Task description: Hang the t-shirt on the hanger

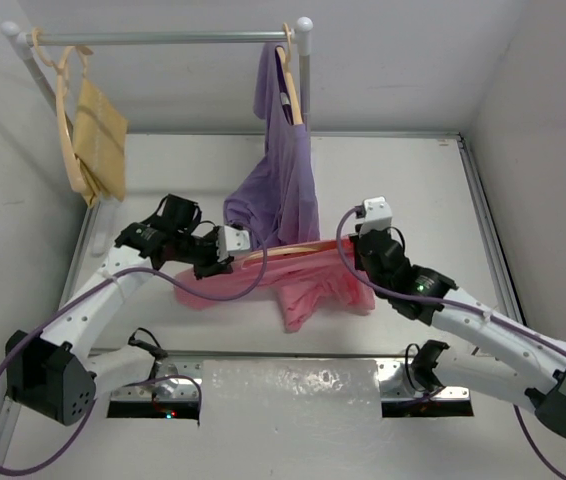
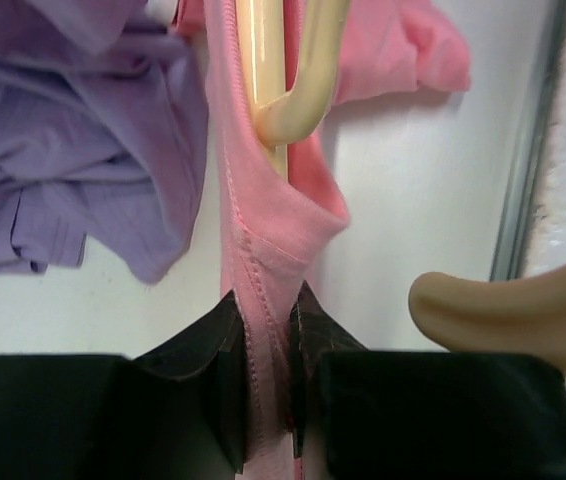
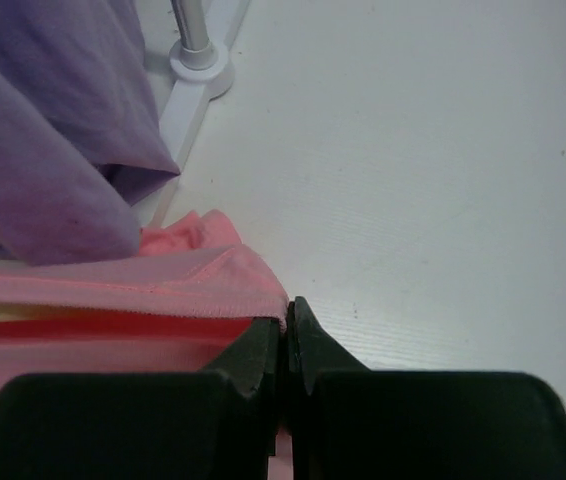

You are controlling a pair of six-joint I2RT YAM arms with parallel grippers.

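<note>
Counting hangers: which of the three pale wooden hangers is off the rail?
The pale wooden hanger inside the pink fabric t-shirt; the other two hang on the metal rail with mustard-yellow cloth and a purple shirt.

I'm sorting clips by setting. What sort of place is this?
Probably a robotics lab cell, not a home: white walls box in a white table, a small metal clothes rail carries a purple shirt, and two white robot arms sit at the near edge.

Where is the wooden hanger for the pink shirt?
In the top view, the hanger stretches across the middle of the table, partly inside the pink t-shirt, between the left gripper and right gripper, just in front of the purple shirt.
</note>
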